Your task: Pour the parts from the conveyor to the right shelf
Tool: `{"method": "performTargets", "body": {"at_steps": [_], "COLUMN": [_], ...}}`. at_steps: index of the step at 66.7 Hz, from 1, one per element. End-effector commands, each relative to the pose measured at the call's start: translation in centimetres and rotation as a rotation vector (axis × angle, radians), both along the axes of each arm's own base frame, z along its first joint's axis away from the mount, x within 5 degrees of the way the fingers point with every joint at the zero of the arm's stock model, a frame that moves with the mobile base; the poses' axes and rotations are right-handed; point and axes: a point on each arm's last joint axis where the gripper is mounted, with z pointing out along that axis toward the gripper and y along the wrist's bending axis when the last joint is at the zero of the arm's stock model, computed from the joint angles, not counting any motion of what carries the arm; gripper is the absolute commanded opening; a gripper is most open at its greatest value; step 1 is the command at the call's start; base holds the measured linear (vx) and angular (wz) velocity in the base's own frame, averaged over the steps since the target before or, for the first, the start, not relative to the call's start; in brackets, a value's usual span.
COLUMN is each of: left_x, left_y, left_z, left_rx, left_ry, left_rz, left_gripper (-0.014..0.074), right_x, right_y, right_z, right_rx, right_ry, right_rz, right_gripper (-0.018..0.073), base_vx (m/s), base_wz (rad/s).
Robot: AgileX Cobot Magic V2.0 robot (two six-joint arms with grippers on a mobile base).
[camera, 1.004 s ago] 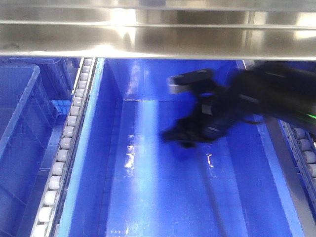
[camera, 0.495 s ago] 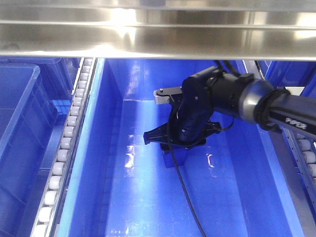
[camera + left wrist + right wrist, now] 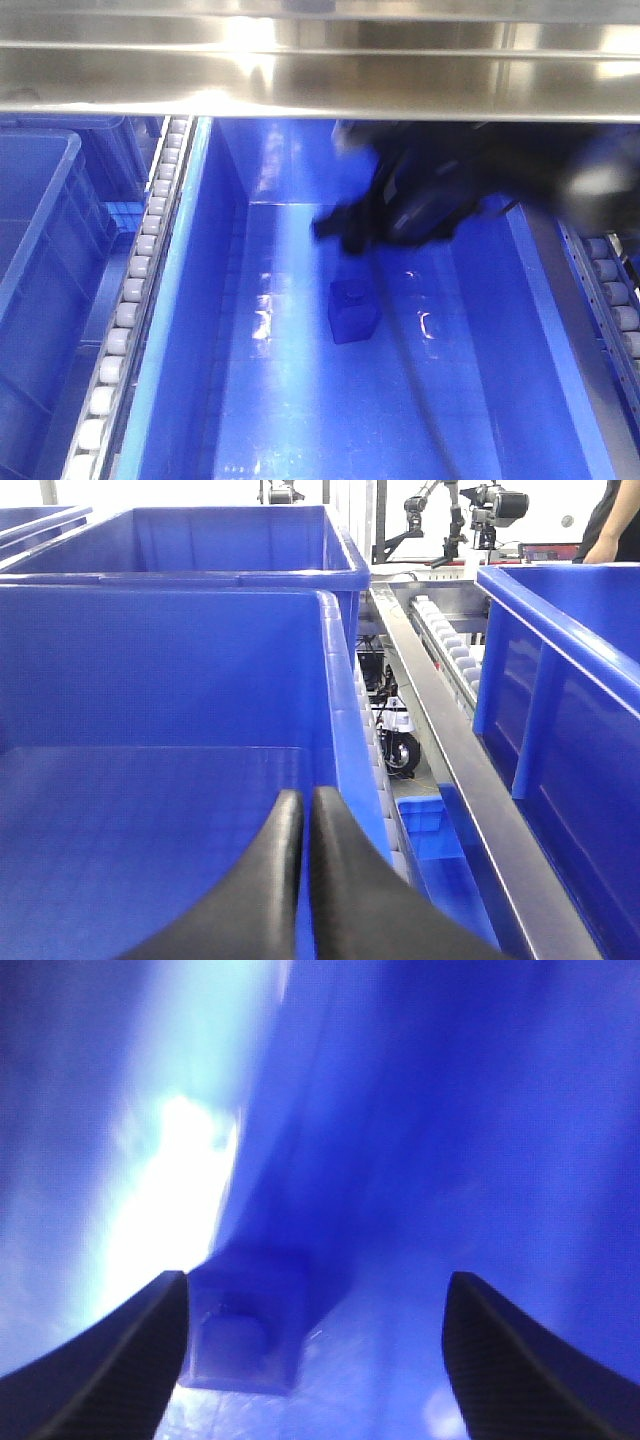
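The block [image 3: 352, 310] sits on the floor of the big blue bin [image 3: 200, 300] in the middle of the front view, resting free with nothing touching it. The stud on top faces up. The wrist view of the right arm shows the same block [image 3: 245, 1335] down low, near the left finger [image 3: 110, 1370], and it's fuzzy there.

The right hand [image 3: 345, 232] hangs above the block, over the far end of the bin, and it's a dark smear in the front view, so not much detail. From its own camera the right hand [image 3: 315, 1350] is spread wide, fingers well apart, gripping nothing.

The left hand [image 3: 305, 820] has its two black fingers pressed together with nothing between them. It's over another blue bin [image 3: 330, 680], with a second bin just behind that one and a third off to the side.

The shelf [image 3: 320, 85] runs its shiny steel bar across the top of the front view. White rollers [image 3: 140, 300] line the track just left of the middle bin, and more show at the right edge.
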Motion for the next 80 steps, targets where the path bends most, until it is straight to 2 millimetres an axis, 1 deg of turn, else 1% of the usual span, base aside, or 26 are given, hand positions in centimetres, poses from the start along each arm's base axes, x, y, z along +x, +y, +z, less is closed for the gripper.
{"method": "performTargets", "body": {"at_steps": [1, 6, 20, 26, 30, 39, 46, 53, 65, 72, 74, 80], "left_x": [-0.2, -0.2, -0.2, -0.2, -0.2, -0.2, -0.2, -0.2, -0.2, -0.2, -0.2, -0.2], "left_y": [0.0, 0.0, 0.0, 0.0, 0.0, 0.0, 0.0, 0.0, 0.0, 0.0, 0.0, 0.0], "left_z": [1.5, 1.5, 1.5, 1.5, 1.5, 1.5, 1.5, 1.5, 1.5, 1.5, 1.5, 1.5], "left_rx": [-0.013, -0.013, -0.013, -0.013, -0.013, -0.013, -0.013, -0.013, -0.013, -0.013, -0.013, -0.013], "left_ry": [-0.105, -0.105, -0.105, -0.105, -0.105, -0.105, -0.105, -0.105, -0.105, -0.105, -0.105, -0.105], "left_rz": [-0.006, -0.006, -0.006, -0.006, -0.006, -0.006, -0.006, -0.006, -0.006, -0.006, -0.006, -0.006], "left_gripper": [-0.0006, -0.0006, -0.0006, -0.0006, -0.0006, -0.0006, -0.0006, -0.0006, -0.0006, -0.0006, -0.0006, -0.0006], "right_x": [-1.0, -1.7, -5.1, -6.5, -7.1, -7.8, -8.8, -10.2, -12.8, -14.6, -15.3, -17.1], "right_y": [-1.0, -1.7, -4.2, -5.4, -6.2, -9.5, -11.9, -13.6, -15.9, -17.1, -17.4, -18.0], "right_z": [4.7, 5.7, 6.2, 5.9, 5.6, 4.9, 5.1, 5.4, 5.3, 4.7, 4.2, 3.7], "right_rx": [0.045, 0.044, 0.084, 0.051, 0.014, 0.009, 0.031, 0.036, 0.090, 0.094, 0.090, 0.080], "right_ry": [-0.172, -0.224, -0.406, -0.430, -0.431, -0.410, -0.426, -0.457, -0.508, -0.550, -0.552, -0.579], "right_rz": [0.012, 0.018, 0.034, 0.022, 0.012, -0.099, -0.160, -0.163, -0.228, -0.270, -0.282, -0.295], "right_gripper": [0.0519, 0.0519, 0.0519, 0.0519, 0.0519, 0.0519, 0.0519, 0.0519, 0.0519, 0.0519, 0.0519, 0.0519], "base_vx": [0.00, 0.00, 0.00, 0.00, 0.00, 0.00, 0.00, 0.00, 0.00, 0.00, 0.00, 0.00], "base_wz": [0.00, 0.00, 0.00, 0.00, 0.00, 0.00, 0.00, 0.00, 0.00, 0.00, 0.00, 0.00]}}
